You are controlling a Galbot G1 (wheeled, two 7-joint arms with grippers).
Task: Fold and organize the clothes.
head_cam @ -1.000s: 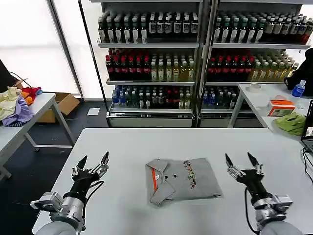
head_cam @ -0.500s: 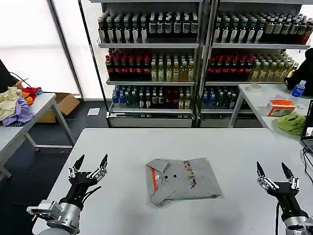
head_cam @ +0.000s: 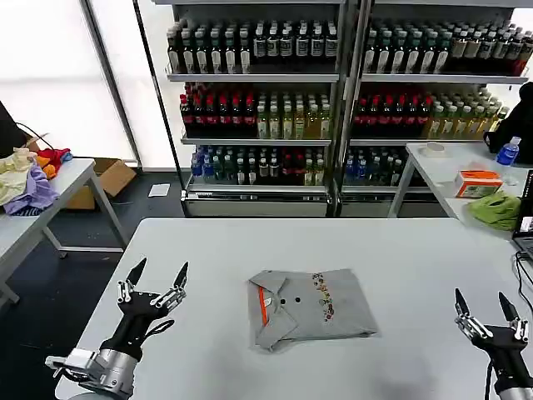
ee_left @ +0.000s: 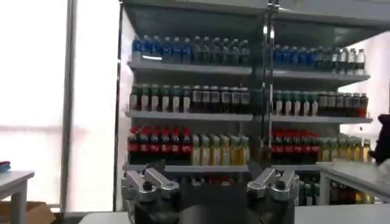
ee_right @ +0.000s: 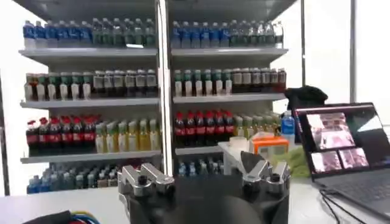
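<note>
The folded grey shirt (head_cam: 310, 307) lies mid-worktop (head_cam: 400, 250), its long axis running left to right, collar toward the robot's left; the left gripper (head_cam: 154, 279), fingers spread and empty, hovers nearer it; the right gripper (head_cam: 485, 307), likewise released, stands well apart at the worktop's edge.

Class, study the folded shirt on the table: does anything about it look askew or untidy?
Slightly. The shirt lies folded mid-table, but its near-left corner juts out past the fold, so the outline is uneven. Both grippers, left and right, are open, well clear of it.
</note>
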